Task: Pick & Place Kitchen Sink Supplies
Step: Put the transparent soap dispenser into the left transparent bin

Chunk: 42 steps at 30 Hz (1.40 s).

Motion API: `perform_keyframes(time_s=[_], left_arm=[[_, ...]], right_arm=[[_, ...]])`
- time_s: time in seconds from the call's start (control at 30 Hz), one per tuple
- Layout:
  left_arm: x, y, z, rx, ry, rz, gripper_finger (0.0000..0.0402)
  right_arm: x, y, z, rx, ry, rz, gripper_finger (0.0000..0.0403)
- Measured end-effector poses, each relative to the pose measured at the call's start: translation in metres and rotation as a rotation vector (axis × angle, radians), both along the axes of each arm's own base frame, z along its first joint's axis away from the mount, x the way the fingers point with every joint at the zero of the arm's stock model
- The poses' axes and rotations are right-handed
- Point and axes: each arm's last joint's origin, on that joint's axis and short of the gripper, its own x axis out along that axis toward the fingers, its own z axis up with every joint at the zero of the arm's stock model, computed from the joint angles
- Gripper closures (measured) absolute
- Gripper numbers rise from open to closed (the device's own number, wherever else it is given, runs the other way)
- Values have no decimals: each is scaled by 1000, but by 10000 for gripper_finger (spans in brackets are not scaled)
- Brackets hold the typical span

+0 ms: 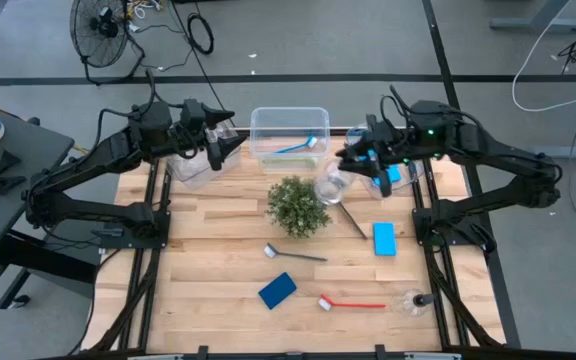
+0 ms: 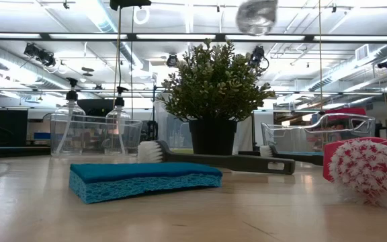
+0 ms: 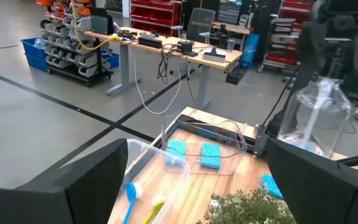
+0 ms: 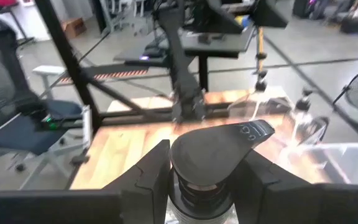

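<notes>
My right gripper (image 1: 346, 160) is shut on a clear bottle (image 1: 333, 185) with a black pump cap (image 4: 219, 146), high above the table just right of the bushy green plant (image 1: 298, 205). The low view shows the bottle (image 2: 256, 15) at the top. My left gripper (image 1: 236, 148) waits open and holds nothing at the far left. Lying on the table are two blue sponges (image 1: 384, 238) (image 1: 277, 290), a dark grey brush (image 1: 295, 254), a second dark brush (image 1: 353, 220), a red brush (image 1: 353, 303) and another clear bottle (image 1: 413, 300). My right gripper pinches the bottle's neck (image 4: 199, 186), just under the black pump cap, between its two fingers. The fingers come nearly level, slanting a little down, from the table's right side. The bottle body (image 3: 319, 112) hangs below them, lifted clear of the table.
Three clear bins stand along the far edge: the middle one (image 1: 288, 125) holds brushes, the left one (image 1: 193, 168) holds bottles, the right one (image 1: 408, 178) holds blue sponges. The plant stands mid-table. Bare wood lies at the near left.
</notes>
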Motion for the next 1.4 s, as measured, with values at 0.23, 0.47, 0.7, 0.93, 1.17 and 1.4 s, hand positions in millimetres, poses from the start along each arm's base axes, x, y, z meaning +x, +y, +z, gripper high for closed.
perform_keyframes(time_s=[0.23,0.47,0.7,0.93,1.17,1.4], left_arm=[[0,0,0,2,-1,12,16],[0,0,0,-7,-6,13,16],[0,0,0,-15,-9,14,16],[0,0,0,-15,-7,14,16],[0,0,0,-13,-5,14,16],[0,1,0,-12,-5,28,16]], right_arm=[[-16,21,-4,77,92,68,280],[-12,40,-31,107,247,92,280],[2,55,-77,167,321,107,280],[11,69,-121,215,345,86,280],[6,83,-153,185,398,-43,280],[0,94,-178,167,381,-137,279]])
